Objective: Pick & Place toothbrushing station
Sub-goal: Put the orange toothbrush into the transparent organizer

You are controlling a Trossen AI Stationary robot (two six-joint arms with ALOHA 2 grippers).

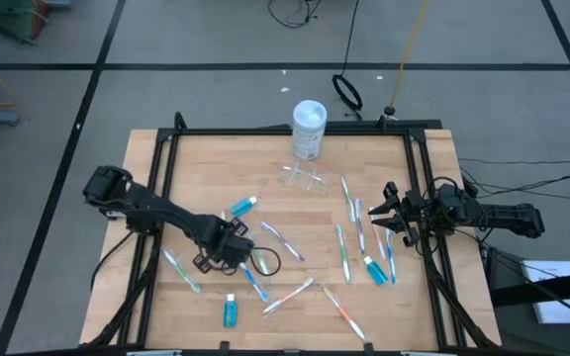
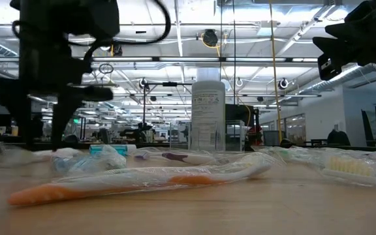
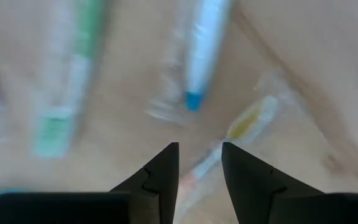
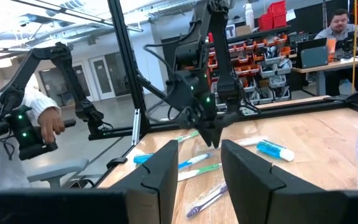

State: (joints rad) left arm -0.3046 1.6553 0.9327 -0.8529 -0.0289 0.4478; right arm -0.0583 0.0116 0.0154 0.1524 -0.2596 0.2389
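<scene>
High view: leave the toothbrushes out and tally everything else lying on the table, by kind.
Blue tubes: 3
White-capped container: 1
Clear holder: 1
Total: 5

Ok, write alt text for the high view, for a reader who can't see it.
Overhead view of a wooden table strewn with wrapped toothbrushes and small blue tubes. The left gripper hovers low among them, while the right gripper waits at the right edge. A clear holder stands beside a white-capped container at the far edge.
</scene>
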